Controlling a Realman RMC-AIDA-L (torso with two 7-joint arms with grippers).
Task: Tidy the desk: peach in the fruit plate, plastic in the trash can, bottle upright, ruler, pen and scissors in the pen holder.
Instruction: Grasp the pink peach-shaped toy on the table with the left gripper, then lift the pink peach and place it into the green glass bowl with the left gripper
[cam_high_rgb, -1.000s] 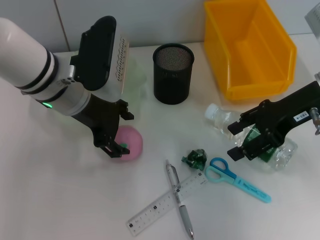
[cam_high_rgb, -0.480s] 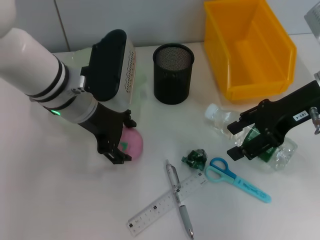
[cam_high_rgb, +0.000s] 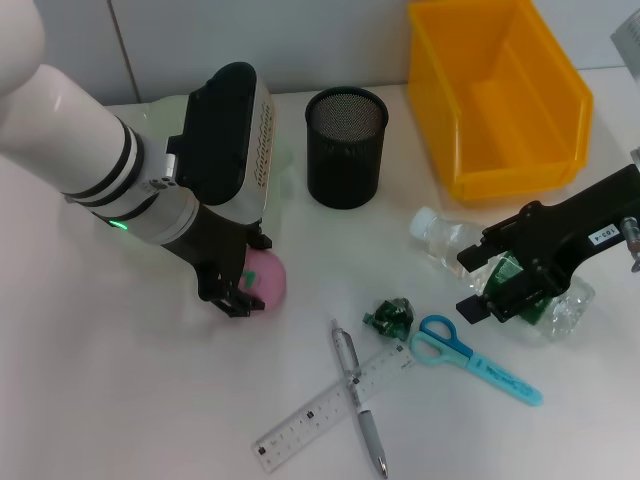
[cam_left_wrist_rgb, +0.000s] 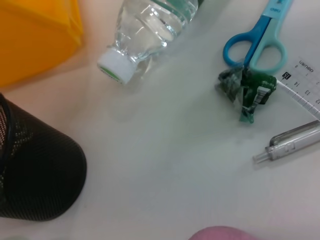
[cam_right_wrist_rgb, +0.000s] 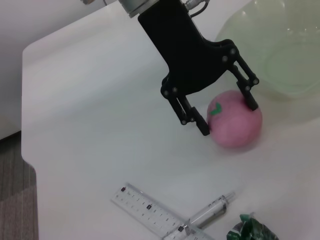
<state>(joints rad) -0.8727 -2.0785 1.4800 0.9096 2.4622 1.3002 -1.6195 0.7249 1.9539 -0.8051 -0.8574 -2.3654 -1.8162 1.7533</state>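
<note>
Since a second ago the left tool (cam_high_rgb: 243, 285) had dropped further onto the peach (cam_high_rgb: 268, 279), fingers spread either side of it, peach sitting on the worktop (cam_high_rgb: 120, 400) just in front of the plate (cam_right_wrist_rgb: 280, 50). Holder (cam_high_rgb: 345, 146) stood mid-back, pen (cam_high_rgb: 357, 394) lay crossed over the ruler (cam_high_rgb: 330, 410) up front with the plastic (cam_high_rgb: 392, 315) and scissors (cam_high_rgb: 472, 358) nearby. Right tool (cam_high_rgb: 478, 283) hung wide open above the lying bottle (cam_high_rgb: 450, 243), below the yellow can (cam_high_rgb: 497, 95).
</note>
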